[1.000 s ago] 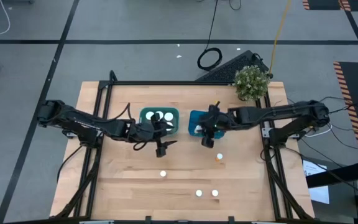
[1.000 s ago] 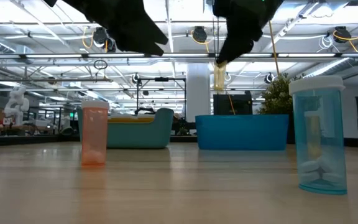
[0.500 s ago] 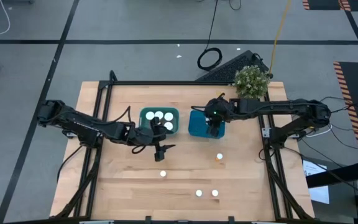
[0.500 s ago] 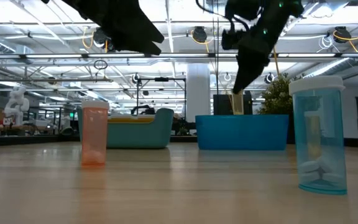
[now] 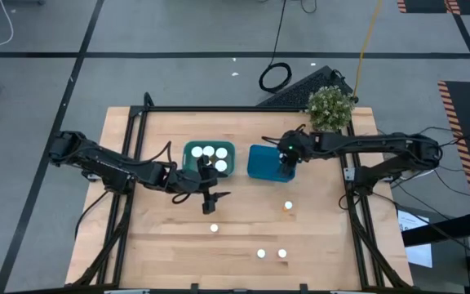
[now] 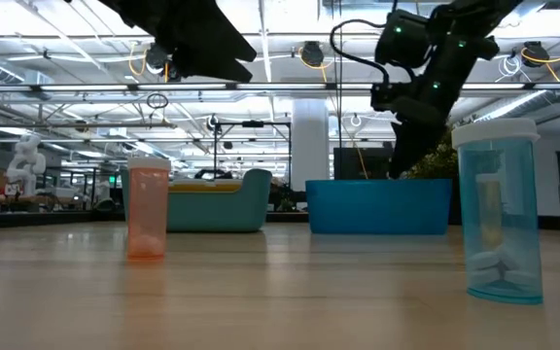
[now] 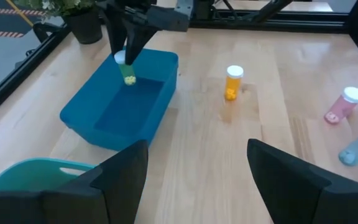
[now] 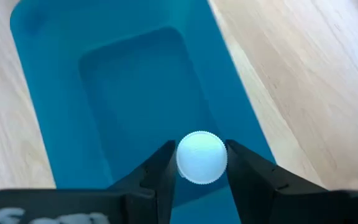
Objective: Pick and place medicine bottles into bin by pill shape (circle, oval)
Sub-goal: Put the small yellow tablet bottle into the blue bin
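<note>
One second back the right gripper (image 8: 201, 180) was carrying its bottle (image 8: 201, 157) high above the blue bin (image 5: 261, 162); now it's clamping it over the bin, ready to drop. Left gripper (image 7: 197, 180) is hanging open near the teal bin (image 5: 226, 166).

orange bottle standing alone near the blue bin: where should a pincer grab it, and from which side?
Judging by its pose, take the orange bottle by its white cap or just under it, coming straight down. It stands upright on the table, clear of the blue bin, with bare wood on every side, so the fingers could close across the round body from any direction. The left pincer is open and empty.
</note>
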